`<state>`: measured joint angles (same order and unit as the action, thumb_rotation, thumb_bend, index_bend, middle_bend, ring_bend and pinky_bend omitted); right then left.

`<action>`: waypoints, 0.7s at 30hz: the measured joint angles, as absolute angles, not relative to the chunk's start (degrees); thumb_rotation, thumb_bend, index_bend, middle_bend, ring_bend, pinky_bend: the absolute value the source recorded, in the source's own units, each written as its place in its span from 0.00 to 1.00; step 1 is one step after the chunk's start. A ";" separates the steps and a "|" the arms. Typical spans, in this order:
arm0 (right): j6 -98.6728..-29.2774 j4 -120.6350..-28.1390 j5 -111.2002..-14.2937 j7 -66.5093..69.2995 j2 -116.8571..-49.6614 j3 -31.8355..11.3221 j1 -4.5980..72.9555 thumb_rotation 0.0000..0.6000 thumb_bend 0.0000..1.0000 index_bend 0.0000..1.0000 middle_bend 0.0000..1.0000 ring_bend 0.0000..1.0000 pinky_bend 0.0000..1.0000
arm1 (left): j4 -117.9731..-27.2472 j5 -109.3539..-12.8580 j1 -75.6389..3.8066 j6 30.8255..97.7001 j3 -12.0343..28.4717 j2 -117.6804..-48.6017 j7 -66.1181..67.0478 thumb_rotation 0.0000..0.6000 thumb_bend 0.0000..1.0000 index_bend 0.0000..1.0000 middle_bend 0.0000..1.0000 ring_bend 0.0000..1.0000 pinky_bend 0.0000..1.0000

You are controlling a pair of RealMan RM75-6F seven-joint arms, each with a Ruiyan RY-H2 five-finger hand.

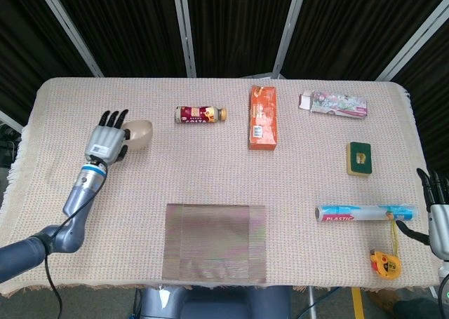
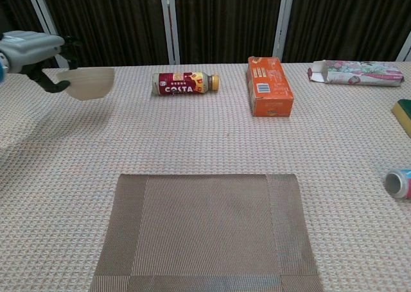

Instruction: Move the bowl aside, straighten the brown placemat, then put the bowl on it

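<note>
My left hand (image 1: 106,141) holds the beige bowl (image 1: 139,132) by its rim, far to the left of the table's middle. In the chest view the bowl (image 2: 87,83) hangs tilted above the cloth, with the left hand (image 2: 31,47) at the frame's left edge. The brown placemat (image 1: 215,242) lies flat near the front edge, its sides about parallel to the table; nothing rests on the placemat (image 2: 205,231). My right hand (image 1: 438,210) shows at the right edge of the head view, fingers extended and apart, holding nothing.
A Costa bottle (image 1: 200,113) lies on its side near the bowl. An orange box (image 1: 263,117) and a floral carton (image 1: 335,103) sit at the back. A green sponge (image 1: 359,158), a plastic-wrap roll (image 1: 365,212) and a tape measure (image 1: 384,261) occupy the right side.
</note>
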<state>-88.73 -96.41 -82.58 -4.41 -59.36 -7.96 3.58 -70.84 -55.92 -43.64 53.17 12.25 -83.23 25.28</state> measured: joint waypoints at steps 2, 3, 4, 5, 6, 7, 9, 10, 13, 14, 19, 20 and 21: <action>-89.04 -96.75 -83.16 -4.24 -59.17 -7.76 3.42 1.00 0.00 0.00 0.00 0.00 0.00 | -70.97 -56.22 -41.68 53.57 11.61 -80.89 23.12 1.00 0.55 0.62 0.00 0.00 0.00; -89.18 -96.88 -83.38 -4.16 -59.08 -7.69 3.36 1.00 0.00 0.00 0.00 0.00 0.00 | -70.93 -56.28 -40.85 53.68 11.31 -80.03 22.23 1.00 0.55 0.62 0.00 0.00 0.00; -89.38 -97.04 -83.66 -4.05 -58.96 -7.60 3.27 1.00 0.00 0.00 0.00 0.00 0.00 | -70.76 -56.35 -39.78 53.77 10.86 -79.08 21.06 1.00 0.55 0.62 0.00 0.00 0.00; -89.57 -97.16 -83.86 -3.95 -58.87 -7.55 3.19 1.00 0.00 0.00 0.00 0.00 0.00 | -70.57 -56.41 -38.97 53.80 10.48 -78.50 20.19 1.00 0.55 0.62 0.00 0.00 0.00; -89.85 -97.30 -84.17 -3.81 -58.74 -7.49 3.08 1.00 0.00 0.00 0.00 0.00 0.00 | -70.28 -56.53 -38.17 53.81 10.04 -78.07 19.31 1.00 0.55 0.61 0.00 0.00 0.00; -90.07 -97.40 -84.41 -3.71 -58.65 -7.43 2.98 1.00 0.00 0.00 0.00 0.00 0.00 | -69.78 -56.70 -37.13 53.81 9.50 -77.62 18.10 1.00 0.55 0.61 0.00 0.00 0.00; -90.45 -97.59 -84.84 -3.49 -58.47 -7.30 2.80 1.00 0.00 0.00 0.00 0.00 0.00 | -68.75 -57.07 -35.71 53.78 8.76 -77.14 16.21 1.00 0.55 0.61 0.00 0.00 0.00; -90.61 -97.71 -85.06 -3.38 -58.36 -7.23 2.71 1.00 0.00 0.00 0.00 0.00 0.00 | -67.82 -57.39 -34.95 53.73 8.31 -76.96 15.05 1.00 0.55 0.61 0.00 0.00 0.00; -90.94 -97.94 -85.47 -3.30 -58.22 -7.12 2.56 1.00 0.00 0.00 0.00 0.00 0.00 | -65.23 -58.10 -33.81 53.27 7.41 -76.96 12.52 1.00 0.55 0.59 0.00 0.00 0.00; -91.03 -98.02 -85.60 -3.30 -58.19 -7.08 2.51 1.00 0.00 0.00 0.00 0.00 0.00 | -64.35 -58.37 -33.40 52.95 7.09 -77.12 11.56 1.00 0.52 0.54 0.00 0.00 0.00; -91.52 -98.54 -86.09 -3.37 -57.96 -6.92 2.25 1.00 0.00 0.00 0.00 0.00 0.00 | -62.20 -59.68 -32.35 51.79 6.02 -78.58 9.92 1.00 0.16 0.01 0.00 0.00 0.00; -91.53 -98.57 -86.16 -3.36 -57.93 -6.89 2.23 1.00 0.00 0.00 0.00 0.00 0.00 | -62.27 -59.53 -32.24 51.41 5.96 -78.74 9.85 1.00 0.13 0.00 0.00 0.00 0.00; -91.56 -98.60 -86.25 -3.34 -57.89 -6.87 2.21 1.00 0.00 0.00 0.00 0.00 0.00 | -62.52 -59.39 -32.15 51.11 5.96 -78.80 9.76 1.00 0.12 0.00 0.00 0.00 0.00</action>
<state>-91.56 -98.60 -86.25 -3.34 -57.89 -6.87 2.21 -62.52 -59.39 -32.15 51.11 5.96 -78.80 9.76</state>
